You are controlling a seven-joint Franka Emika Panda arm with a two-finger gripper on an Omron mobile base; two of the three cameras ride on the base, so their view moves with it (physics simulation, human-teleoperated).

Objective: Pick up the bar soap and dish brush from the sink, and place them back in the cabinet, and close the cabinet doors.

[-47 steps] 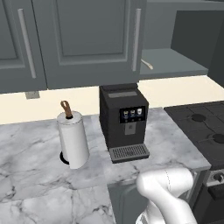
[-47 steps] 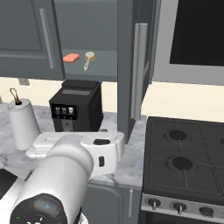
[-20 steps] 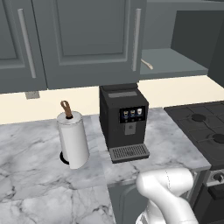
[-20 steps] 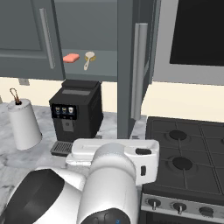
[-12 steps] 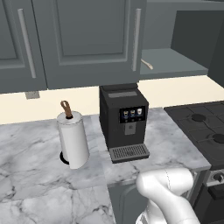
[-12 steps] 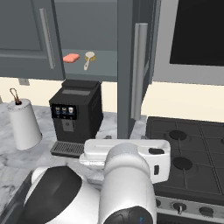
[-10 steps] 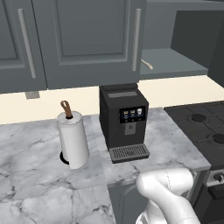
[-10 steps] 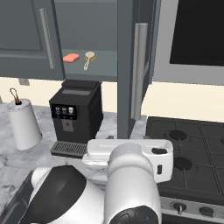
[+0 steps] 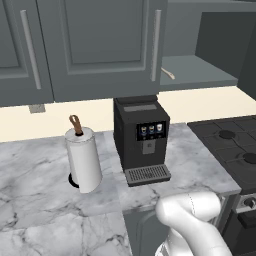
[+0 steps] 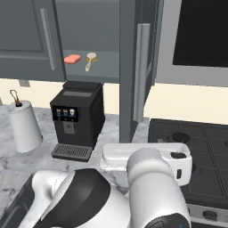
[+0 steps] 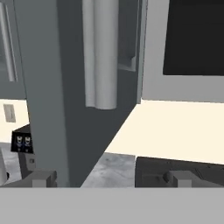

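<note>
The salmon bar soap (image 10: pixel 72 59) and the dish brush (image 10: pixel 91 59) lie side by side on the grey shelf of the upper cabinet (image 10: pixel 103 67). The brush's pale handle (image 9: pixel 168 74) pokes out past a door. The cabinet's right door (image 10: pixel 128 67) stands swung out toward me, its silver bar handle (image 10: pixel 141 71) facing the arm. In the hand view that handle (image 11: pixel 100 52) and the door's edge loom close above my gripper (image 11: pixel 111 179), which is open and holds nothing. The sink is out of view.
A black coffee machine (image 10: pixel 75 120) and a paper towel roll (image 10: pixel 24 124) stand on the marble counter (image 9: pixel 45 200) below the cabinet. A dark stove (image 10: pixel 191 147) lies to the right. Another grey door (image 9: pixel 100 45) lies flat, left of the opening.
In the right base view the arm has swung from left to right, toward the open door. The soap, brush and doors have not moved.
</note>
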